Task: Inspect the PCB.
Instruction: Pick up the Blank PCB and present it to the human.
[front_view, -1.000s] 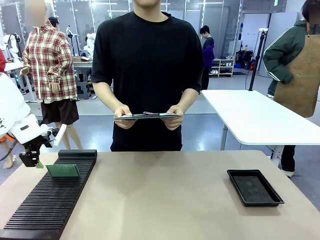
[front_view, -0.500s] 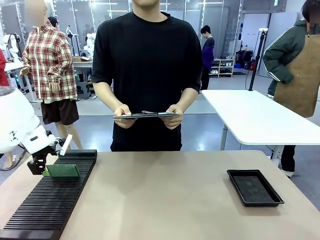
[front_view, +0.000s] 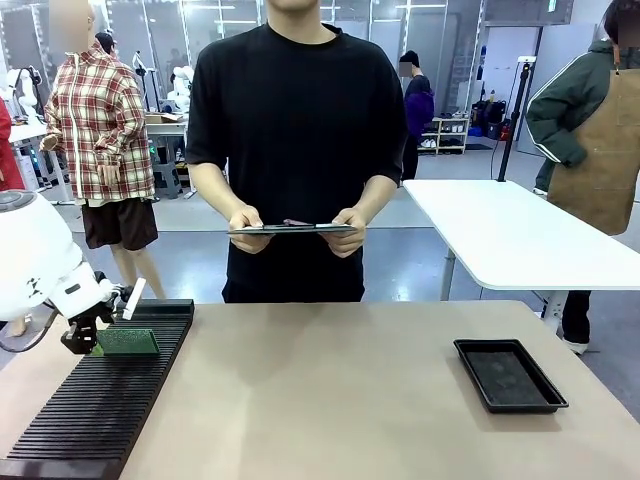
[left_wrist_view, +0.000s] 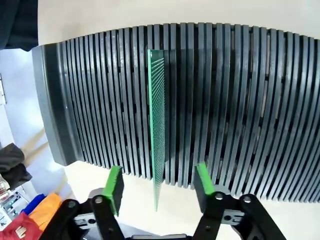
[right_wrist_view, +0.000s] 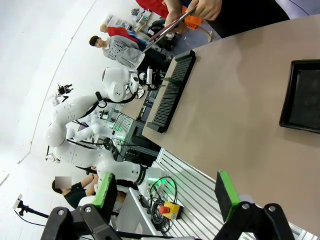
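Standing on edge in a slot of the black rack (left_wrist_view: 240, 100), the green circuit board (left_wrist_view: 157, 145) sits untouched between the spread fingers of the left gripper (left_wrist_view: 158, 172), while the right gripper (right_wrist_view: 165, 180) hangs wide open and empty.

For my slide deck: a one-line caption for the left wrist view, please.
Open left gripper straddles the green PCB standing on edge in the black slotted rack.
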